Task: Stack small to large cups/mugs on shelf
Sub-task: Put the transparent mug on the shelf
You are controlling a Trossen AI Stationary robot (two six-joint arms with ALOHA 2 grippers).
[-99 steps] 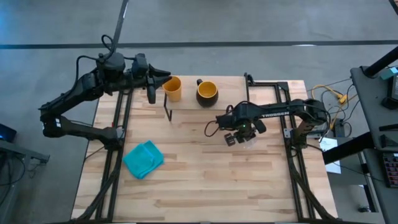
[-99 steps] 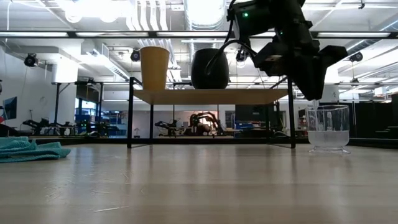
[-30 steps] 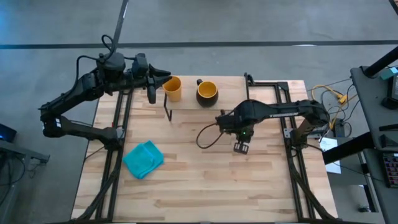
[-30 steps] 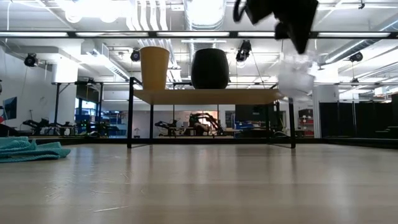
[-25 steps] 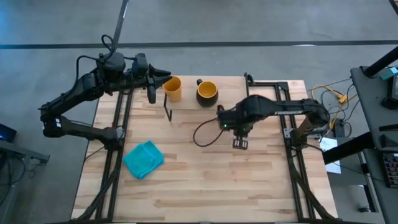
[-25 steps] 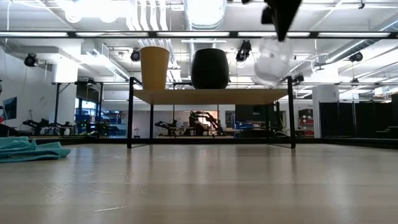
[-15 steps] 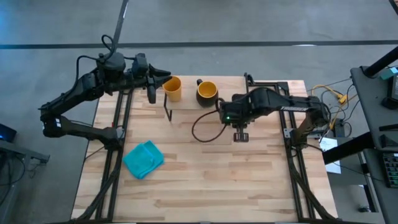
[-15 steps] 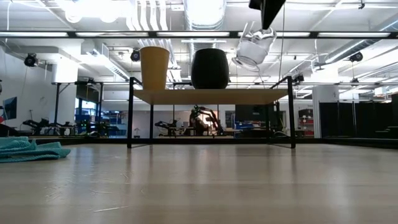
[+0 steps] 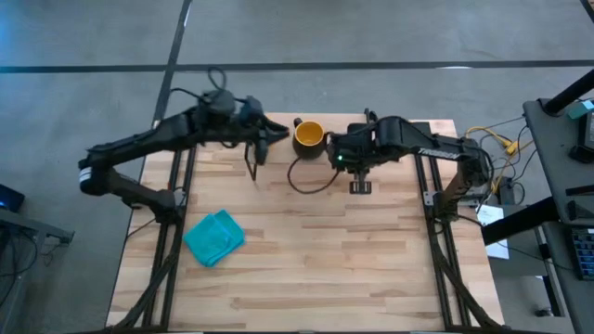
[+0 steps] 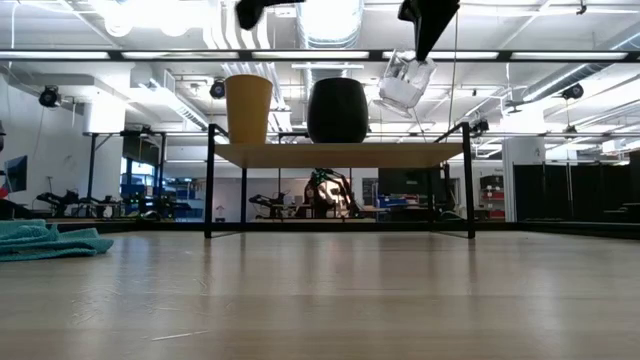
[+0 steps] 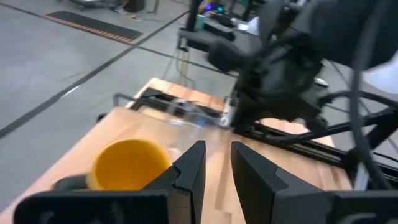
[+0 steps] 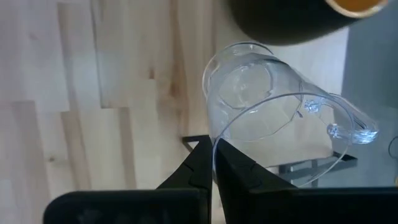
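The right gripper (image 10: 421,45) hangs above the shelf (image 10: 340,153) with its fingers (image 12: 205,171) pinched on the rim of the small clear glass (image 10: 404,80). The glass is in the air, tilted, off to one side of the dark mug (image 10: 337,110) and higher than the shelf board, not touching it. In the right wrist view the glass wall sits squeezed between the two dark fingertips, with the mug's dark body just beyond it and the light tabletop (image 12: 93,93) underneath.

On the shelf, the yellow-orange cup (image 10: 248,109) and the dark mug stand upright, near each other but apart. From overhead the mug (image 9: 309,137) shows its yellow-orange inside, and the right arm reaches in just beside it.

The left gripper (image 9: 264,144) is held over the end of the shelf where the cup stands; the arm covers the cup from above. In the left wrist view its fingers (image 11: 193,168) stand apart with a clear gap, holding nothing, and the dark mug (image 11: 130,163) sits just beside them.

A teal cloth (image 9: 214,237) lies crumpled on the tabletop, well away from the shelf.
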